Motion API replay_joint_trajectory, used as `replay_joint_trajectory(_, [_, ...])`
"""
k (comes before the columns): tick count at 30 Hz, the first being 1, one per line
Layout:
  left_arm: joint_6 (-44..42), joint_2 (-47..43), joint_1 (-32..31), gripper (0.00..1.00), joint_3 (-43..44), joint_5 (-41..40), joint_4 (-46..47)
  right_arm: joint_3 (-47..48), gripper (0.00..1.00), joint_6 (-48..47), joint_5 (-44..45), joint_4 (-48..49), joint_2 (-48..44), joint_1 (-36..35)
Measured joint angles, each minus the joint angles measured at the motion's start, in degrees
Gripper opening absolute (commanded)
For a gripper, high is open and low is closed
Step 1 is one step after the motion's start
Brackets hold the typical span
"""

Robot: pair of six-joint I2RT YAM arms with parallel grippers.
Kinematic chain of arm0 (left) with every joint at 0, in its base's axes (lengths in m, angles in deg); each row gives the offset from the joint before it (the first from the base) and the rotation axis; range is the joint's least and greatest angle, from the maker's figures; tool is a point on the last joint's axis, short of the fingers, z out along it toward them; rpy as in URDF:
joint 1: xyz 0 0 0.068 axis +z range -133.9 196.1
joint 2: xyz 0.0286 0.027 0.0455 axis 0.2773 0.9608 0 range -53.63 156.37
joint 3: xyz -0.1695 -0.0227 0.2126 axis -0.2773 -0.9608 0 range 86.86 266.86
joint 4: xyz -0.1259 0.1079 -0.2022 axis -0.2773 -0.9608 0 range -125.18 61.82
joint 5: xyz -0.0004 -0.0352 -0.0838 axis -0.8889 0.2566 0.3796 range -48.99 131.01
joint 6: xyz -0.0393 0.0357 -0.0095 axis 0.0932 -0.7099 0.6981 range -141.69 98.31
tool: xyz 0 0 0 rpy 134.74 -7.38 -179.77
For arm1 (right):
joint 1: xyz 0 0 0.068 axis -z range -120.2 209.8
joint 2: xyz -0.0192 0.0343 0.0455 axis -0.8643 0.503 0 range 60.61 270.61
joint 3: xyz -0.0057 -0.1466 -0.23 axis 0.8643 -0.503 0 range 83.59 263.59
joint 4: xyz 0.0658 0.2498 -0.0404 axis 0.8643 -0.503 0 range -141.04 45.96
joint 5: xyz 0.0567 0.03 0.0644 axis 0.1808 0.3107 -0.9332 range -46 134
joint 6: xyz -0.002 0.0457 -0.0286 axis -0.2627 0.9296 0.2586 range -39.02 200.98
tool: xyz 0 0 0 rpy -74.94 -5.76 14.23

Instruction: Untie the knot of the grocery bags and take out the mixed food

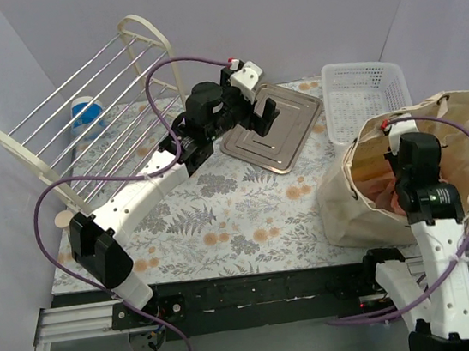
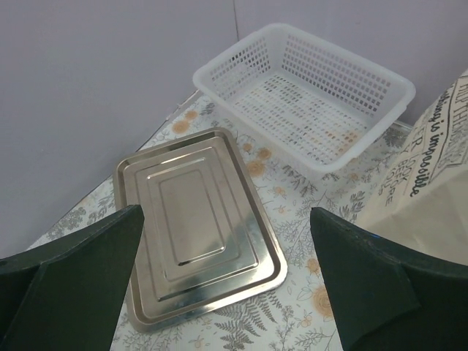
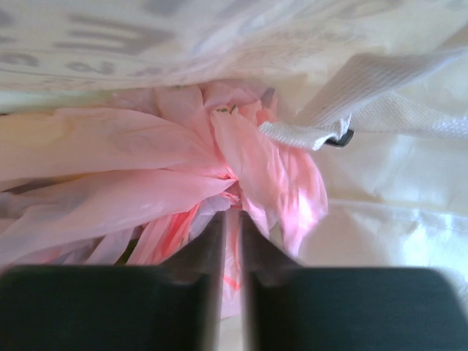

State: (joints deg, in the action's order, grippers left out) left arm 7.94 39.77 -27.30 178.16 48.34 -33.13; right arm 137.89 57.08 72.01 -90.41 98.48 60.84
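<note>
The beige canvas tote [image 1: 342, 204] stands at the table's right, its mouth wide. Inside it lies the crinkly pink plastic bag [image 3: 110, 183], gathered into a knot [image 3: 234, 186]. My right gripper [image 3: 232, 219] reaches down into the tote to that knot. Its jaws stand a narrow slit apart, with a strip of pink film running through the gap. My left gripper [image 2: 227, 285] hangs wide open and holds nothing, above the near corner of a steel tray [image 2: 190, 219]. The mixed food is hidden.
A white slotted basket [image 1: 362, 94] stands behind the tote, right of the tray [image 1: 292, 120]. A wire rack [image 1: 95, 99] lies tilted at the back left with a blue-and-white tub [image 1: 87, 117] behind it. The tote's white webbing strap [image 3: 314, 131] crosses beside the knot.
</note>
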Motion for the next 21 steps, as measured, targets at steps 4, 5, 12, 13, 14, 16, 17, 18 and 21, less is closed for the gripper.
replay_joint_trajectory(4, [0.2,-0.4,0.2,0.98,-0.1,2.1,-1.7,0.9,0.98,3.1,-1.2,-0.7,8.8,5.0])
replay_joint_trajectory(5, [0.3,-0.5,0.2,0.98,-0.1,2.5,-2.0,0.9,0.98,3.4,-1.8,-1.1,10.7,7.0])
replay_joint_trajectory(12, [0.9,-0.5,1.2,0.98,-0.1,5.4,-4.2,-2.7,0.99,0.4,-7.9,1.9,19.8,24.6])
replay_joint_trajectory(13, [0.9,-0.5,1.4,0.98,-0.1,5.6,-4.5,-3.3,0.99,-0.3,-9.5,2.7,20.8,26.1])
replay_joint_trajectory(14, [0.8,-0.5,1.4,0.98,-0.1,5.8,-4.9,-4.0,0.95,-1.0,-11.0,3.8,21.7,27.1])
replay_joint_trajectory(16, [0.9,-0.5,1.7,0.98,-0.1,5.8,-5.3,-5.7,0.75,-3.1,-14.5,6.4,22.2,28.1])
replay_joint_trajectory(17, [0.9,-0.5,1.7,0.98,-0.1,5.8,-5.4,-6.6,0.67,-4.5,-16.3,7.5,21.8,28.3])
replay_joint_trajectory(18, [0.9,-0.5,1.8,0.98,-0.1,5.8,-5.5,-7.4,0.53,-5.8,-18.5,8.2,21.3,28.5])
replay_joint_trajectory(21, [0.9,-1.0,1.8,0.98,-1.0,5.8,-5.6,-8.7,0.2,-9.3,-24.3,8.4,20.1,28.6])
